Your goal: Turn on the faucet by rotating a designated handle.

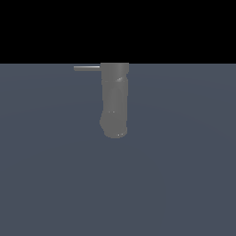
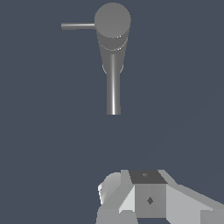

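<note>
The faucet [image 1: 114, 101] is a thick matte grey cylinder with a rounded lower end, standing at the middle of the exterior view. Its handle [image 1: 86, 68], a thin light-grey bar, sticks out from the top of the body toward the exterior view's left. In the wrist view the faucet [image 2: 112, 26] is seen from above, with the handle [image 2: 78, 26] jutting sideways from its round cap and a slim spout [image 2: 113, 92] reaching out from the body. No gripper fingers show in either view. Nothing touches the handle.
A blocky white part of the robot [image 2: 148, 197] with a dark square panel fills the wrist view's lower edge, well apart from the faucet. The faucet stands on a flat blue-grey floor [image 1: 184, 175].
</note>
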Motion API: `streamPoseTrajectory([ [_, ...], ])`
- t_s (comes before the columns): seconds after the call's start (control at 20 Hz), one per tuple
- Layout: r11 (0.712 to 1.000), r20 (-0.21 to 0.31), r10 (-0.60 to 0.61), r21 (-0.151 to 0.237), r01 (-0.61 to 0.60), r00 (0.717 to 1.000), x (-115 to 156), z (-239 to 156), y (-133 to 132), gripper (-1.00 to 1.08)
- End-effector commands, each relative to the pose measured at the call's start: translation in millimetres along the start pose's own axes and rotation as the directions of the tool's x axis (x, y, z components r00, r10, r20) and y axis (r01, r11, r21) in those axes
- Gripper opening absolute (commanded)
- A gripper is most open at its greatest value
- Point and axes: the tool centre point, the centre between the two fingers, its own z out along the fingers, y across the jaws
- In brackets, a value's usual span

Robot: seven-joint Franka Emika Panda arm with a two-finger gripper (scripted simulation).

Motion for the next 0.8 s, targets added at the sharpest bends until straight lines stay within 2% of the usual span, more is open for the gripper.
streamPoseTrajectory([
  [0.0,1.0,0.0,0.0,0.0,0.0,1.0,0.0,0.0,0.0,-1.0],
  [0.45,0.999,0.003,0.003,-0.035,-0.003,1.0,2.5,-5.1,9.9,-1.0],
  [0.75,1.0,0.003,0.011,-0.027,-0.011,1.0,5.0,-4.4,8.8,-1.0],
])
